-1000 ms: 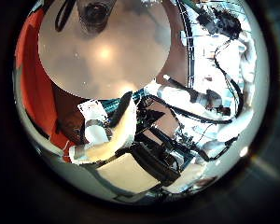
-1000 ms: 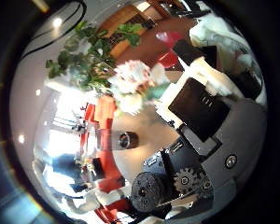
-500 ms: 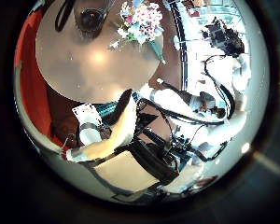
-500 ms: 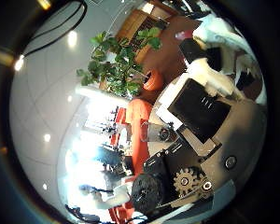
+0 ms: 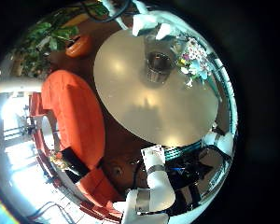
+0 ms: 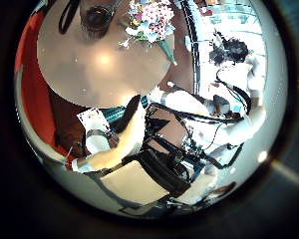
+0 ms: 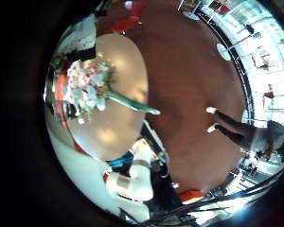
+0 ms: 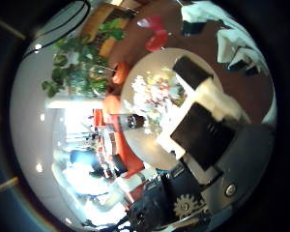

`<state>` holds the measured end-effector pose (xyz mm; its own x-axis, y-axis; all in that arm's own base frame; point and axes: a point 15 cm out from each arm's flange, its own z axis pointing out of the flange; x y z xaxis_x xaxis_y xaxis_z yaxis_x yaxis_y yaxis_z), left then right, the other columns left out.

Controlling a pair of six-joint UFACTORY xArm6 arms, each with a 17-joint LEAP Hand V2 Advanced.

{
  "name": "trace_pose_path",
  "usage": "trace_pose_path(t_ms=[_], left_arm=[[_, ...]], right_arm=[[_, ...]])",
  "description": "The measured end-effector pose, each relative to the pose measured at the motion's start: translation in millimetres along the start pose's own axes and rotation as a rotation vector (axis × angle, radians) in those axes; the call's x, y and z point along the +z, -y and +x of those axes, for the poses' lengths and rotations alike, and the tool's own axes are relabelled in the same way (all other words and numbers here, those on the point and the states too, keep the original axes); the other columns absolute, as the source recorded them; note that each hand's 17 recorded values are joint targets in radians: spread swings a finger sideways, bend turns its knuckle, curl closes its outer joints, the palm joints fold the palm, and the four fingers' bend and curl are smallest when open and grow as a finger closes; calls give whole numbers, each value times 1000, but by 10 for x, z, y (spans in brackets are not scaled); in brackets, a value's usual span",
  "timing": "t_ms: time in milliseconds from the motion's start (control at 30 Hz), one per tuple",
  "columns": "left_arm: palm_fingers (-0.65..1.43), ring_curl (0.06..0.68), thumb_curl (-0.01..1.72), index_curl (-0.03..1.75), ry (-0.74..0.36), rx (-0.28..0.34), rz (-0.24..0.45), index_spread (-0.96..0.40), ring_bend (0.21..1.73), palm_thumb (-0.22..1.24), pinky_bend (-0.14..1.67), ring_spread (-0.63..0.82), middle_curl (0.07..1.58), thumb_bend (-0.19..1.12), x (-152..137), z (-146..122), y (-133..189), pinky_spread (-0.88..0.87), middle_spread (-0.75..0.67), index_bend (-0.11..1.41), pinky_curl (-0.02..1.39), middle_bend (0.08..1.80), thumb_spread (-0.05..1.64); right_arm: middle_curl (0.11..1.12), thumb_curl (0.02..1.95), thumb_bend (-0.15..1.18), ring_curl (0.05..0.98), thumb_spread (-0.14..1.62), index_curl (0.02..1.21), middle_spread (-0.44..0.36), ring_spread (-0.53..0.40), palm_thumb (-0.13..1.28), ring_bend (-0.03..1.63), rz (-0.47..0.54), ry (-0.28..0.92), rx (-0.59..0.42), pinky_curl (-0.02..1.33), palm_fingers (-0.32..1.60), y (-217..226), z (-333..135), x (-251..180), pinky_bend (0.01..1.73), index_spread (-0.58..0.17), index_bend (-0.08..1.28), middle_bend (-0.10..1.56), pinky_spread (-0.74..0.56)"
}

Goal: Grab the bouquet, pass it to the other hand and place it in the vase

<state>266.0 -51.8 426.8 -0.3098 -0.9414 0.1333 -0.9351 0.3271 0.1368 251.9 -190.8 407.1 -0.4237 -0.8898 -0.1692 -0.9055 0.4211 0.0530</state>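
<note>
From the right hand's point(image 8: 198, 116) palm, the bouquet point(image 8: 155, 92) sat close in, its blooms partly behind fingers point(image 8: 208, 97) curled across it – as far as I could judge, that hand had the bunch in its grip. The little finger side view on the same hand showed the flower heads large and the stems point(image 7: 133, 102) running out over the round table point(image 7: 128, 61).

My left hand point(image 6: 120, 144) hung back from the table edge, its fingers point(image 6: 130, 124) loosely extended and holding nothing. From there the bouquet appeared small, held above the table's far side just beside the vase point(image 6: 95, 15) – not in it. The vase stood upright on the table top, apart from the flowers. The left little finger side view gave the same line-up, with a hand point(image 5: 149, 23) reaching in beyond the vase.

Farther off, a padded seat point(image 5: 70, 103) stood against the table, with a potted plant point(image 5: 51, 33) behind it.
</note>
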Motion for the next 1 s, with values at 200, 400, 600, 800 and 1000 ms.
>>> trace_pose_path(t_ms=[200, 400, 600, 800, 1000], left_arm=[[333, 168, 299, 447, -2, 14, -8, -63, 470, 282, 189, 437, 339, -19, 25, 2, 19, 434, 213, 195, 282, 190, 1159], [333, 166, 300, 447, 5, 17, -8, -63, 471, 282, 189, 437, 339, -19, 5, -3, -1, 434, 213, 195, 282, 190, 1160], [333, 164, 300, 447, 9, 20, -9, -63, 472, 282, 189, 436, 340, -19, -19, 10, -2, 434, 213, 195, 282, 190, 1160], [333, 163, 302, 447, 8, 24, -15, -63, 473, 280, 189, 436, 340, -20, -1, 28, 8, 434, 213, 195, 282, 190, 1159], [333, 161, 303, 447, 6, 21, -18, -63, 474, 279, 190, 436, 340, -19, 9, 37, 13, 434, 213, 195, 282, 190, 1158]], right_arm=[[572, 617, -28, 454, 1061, 655, -203, -224, 642, 1045, -199, -23, -19, 375, 295, -254, 65, 922, 968, -383, 444, 874, -265], [552, 564, -25, 426, 1057, 631, -190, -209, 647, 1011, -225, -69, -33, 315, 290, -337, 182, 1560, 875, -383, 467, 821, -152], [542, 526, -23, 414, 1052, 606, -183, -203, 657, 988, -223, -88, -32, 265, 301, -384, 270, 1953, 803, -377, 467, 785, -82], [535, 505, -24, 406, 1044, 582, -181, -212, 668, 976, -165, -104, -33, 232, 331, -301, 332, 2210, 772, -374, 449, 759, -61], [530, 491, -27, 404, 1035, 562, -182, -218, 667, 979, -116, -110, -26, 208, 353, -210, 358, 2303, 766, -372, 415, 734, -64]])
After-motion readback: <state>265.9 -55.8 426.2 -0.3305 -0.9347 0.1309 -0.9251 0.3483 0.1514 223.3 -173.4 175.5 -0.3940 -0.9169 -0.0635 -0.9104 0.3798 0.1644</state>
